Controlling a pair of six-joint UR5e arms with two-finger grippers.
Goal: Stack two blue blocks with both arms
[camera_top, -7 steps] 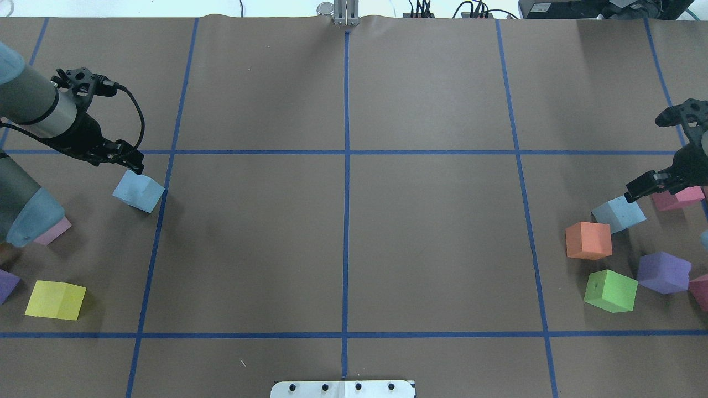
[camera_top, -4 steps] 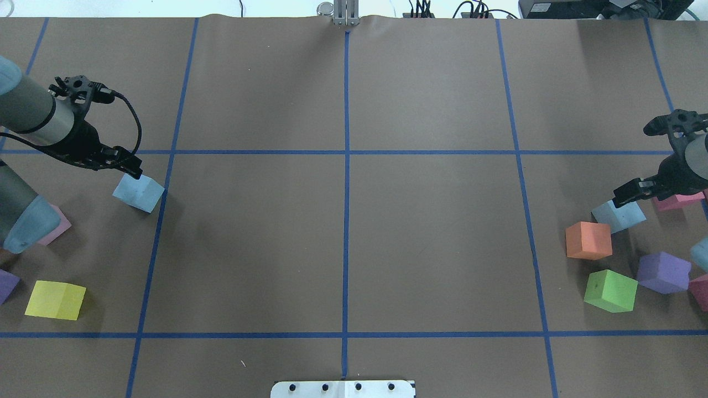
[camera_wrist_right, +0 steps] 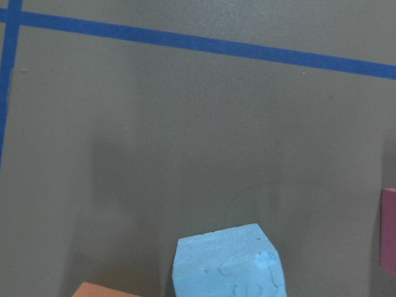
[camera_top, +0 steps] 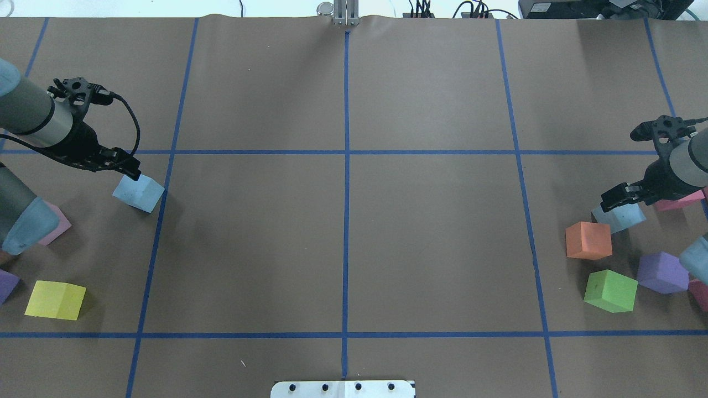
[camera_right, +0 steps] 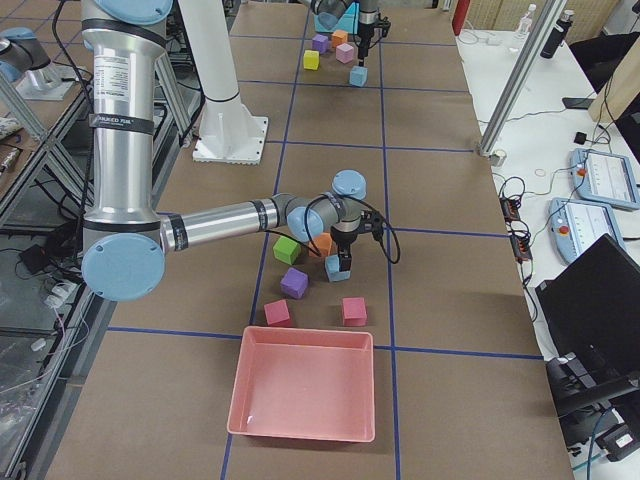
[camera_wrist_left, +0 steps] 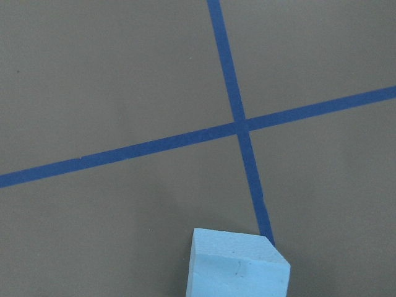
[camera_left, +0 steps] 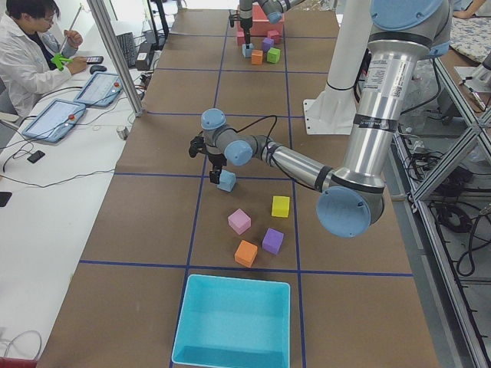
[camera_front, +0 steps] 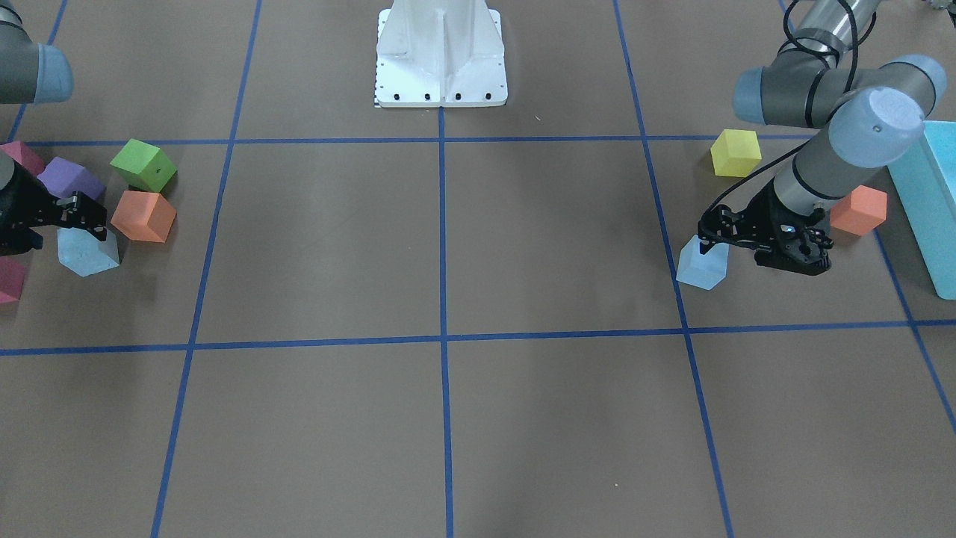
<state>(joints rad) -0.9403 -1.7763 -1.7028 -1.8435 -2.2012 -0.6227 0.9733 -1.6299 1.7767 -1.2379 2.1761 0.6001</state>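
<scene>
One pale blue block [camera_top: 138, 192] sits on the brown table at the left, also in the front view [camera_front: 702, 265] and at the bottom of the left wrist view [camera_wrist_left: 237, 266]. My left gripper [camera_top: 131, 170] hovers at its far edge, fingers apart, holding nothing. The second blue block [camera_top: 622, 216] lies at the right beside an orange cube [camera_top: 588, 240]; it also shows in the right wrist view [camera_wrist_right: 226, 266]. My right gripper [camera_top: 613, 200] is just over it, open and empty.
Green [camera_top: 610, 291], purple [camera_top: 662, 272] and pink [camera_top: 677, 202] cubes crowd the right block. Yellow [camera_top: 55, 299] and pink [camera_top: 55, 225] cubes lie near the left arm. A turquoise box [camera_left: 232, 322] and a pink tray [camera_right: 303, 384] stand at the table ends.
My right gripper has moved left, over the right blue block. My left gripper has drawn slightly back towards the far edge of its block. Neither block has moved.
</scene>
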